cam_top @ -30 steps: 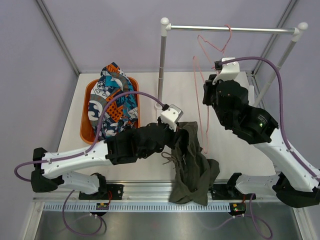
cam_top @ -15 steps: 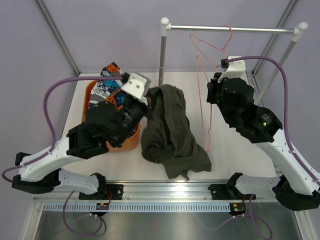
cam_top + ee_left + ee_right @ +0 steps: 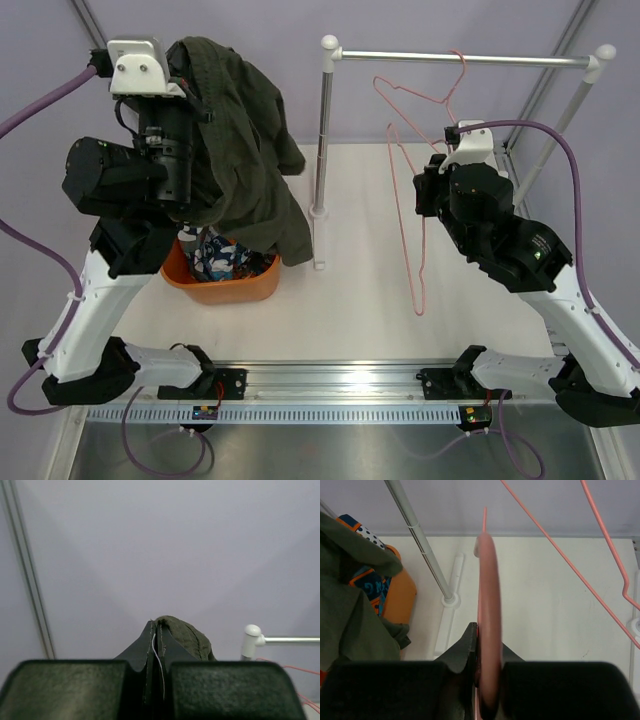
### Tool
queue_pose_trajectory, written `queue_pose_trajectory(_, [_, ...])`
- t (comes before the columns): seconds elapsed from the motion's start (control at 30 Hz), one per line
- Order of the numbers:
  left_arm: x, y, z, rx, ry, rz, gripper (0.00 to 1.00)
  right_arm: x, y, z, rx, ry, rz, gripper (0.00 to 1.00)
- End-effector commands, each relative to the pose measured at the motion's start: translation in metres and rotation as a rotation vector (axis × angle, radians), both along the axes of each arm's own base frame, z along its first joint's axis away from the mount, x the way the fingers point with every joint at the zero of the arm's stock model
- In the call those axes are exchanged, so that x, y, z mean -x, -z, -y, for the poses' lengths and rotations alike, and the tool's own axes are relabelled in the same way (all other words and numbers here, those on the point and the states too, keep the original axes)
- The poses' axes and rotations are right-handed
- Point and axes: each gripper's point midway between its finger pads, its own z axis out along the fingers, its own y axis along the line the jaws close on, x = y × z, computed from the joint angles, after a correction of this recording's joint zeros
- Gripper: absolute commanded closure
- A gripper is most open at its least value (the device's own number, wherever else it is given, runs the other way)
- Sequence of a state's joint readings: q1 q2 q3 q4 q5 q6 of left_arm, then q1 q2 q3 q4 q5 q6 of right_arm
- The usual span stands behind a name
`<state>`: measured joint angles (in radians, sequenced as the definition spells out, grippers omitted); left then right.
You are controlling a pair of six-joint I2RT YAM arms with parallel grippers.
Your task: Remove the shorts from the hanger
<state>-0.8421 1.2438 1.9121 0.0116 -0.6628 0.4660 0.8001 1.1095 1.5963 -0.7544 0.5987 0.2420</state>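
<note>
Top external view: lower left, the printed shorts [image 3: 222, 258] lie in the orange basket [image 3: 235, 291]. Mid-right, the right gripper [image 3: 479, 631] seems clamped on the pink hanger [image 3: 488, 595]. Upper left, the left gripper [image 3: 156, 632] pinches the olive shorts [image 3: 245, 150] tight, draped above the basket.

Light even, diffuse, bright in all views; shadows faint and soft-edged, no hard glare. Top view sharp corner to corner; dull sheen on metal strip [image 3: 330, 445] at near edge. Left wrist view: left gripper [image 3: 156, 630] dark, grainy, out of focus; olive shorts [image 3: 187, 637] underexposed against pale wall. Right wrist view: hanger [image 3: 489, 630] near lens blurs into fat pink band, table [image 3: 560, 605] behind crisp.
</note>
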Motion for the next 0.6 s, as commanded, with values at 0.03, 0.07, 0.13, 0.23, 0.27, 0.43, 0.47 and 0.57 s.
queue_pose_trajectory(0.03, [0.002,-0.043,-0.015,0.056,0.007,0.149,1.00,0.004,-0.005,0.002,-0.026,-0.012,0.005,1.00])
queue_pose_trajectory(0.07, [-0.003,-0.041,-0.019,0.056,-0.014,0.147,1.00,0.004,-0.004,0.002,-0.020,-0.012,0.003,1.00])
queue_pose_trajectory(0.13, [-0.005,-0.041,-0.026,0.074,-0.038,0.160,1.00,0.004,-0.003,0.003,-0.015,-0.009,0.003,1.00])
queue_pose_trajectory(0.23, [-0.011,-0.043,-0.038,0.088,-0.064,0.164,1.00,0.005,-0.001,0.004,-0.007,-0.007,-0.003,1.00])
queue_pose_trajectory(0.27, [-0.011,-0.046,-0.044,0.096,-0.075,0.169,1.00,0.005,0.000,0.004,-0.002,-0.009,-0.006,1.00])
queue_pose_trajectory(0.43, [0.006,-0.069,-0.056,0.107,-0.079,0.225,1.00,0.006,-0.002,0.004,0.000,-0.015,-0.009,1.00])
queue_pose_trajectory(0.47, [0.007,-0.071,-0.058,0.108,-0.082,0.231,1.00,0.006,-0.004,0.003,-0.002,-0.017,-0.007,1.00])
queue_pose_trajectory(0.57, [0.016,-0.079,-0.065,0.112,-0.096,0.258,1.00,0.006,-0.006,0.003,-0.002,-0.018,-0.008,1.00])
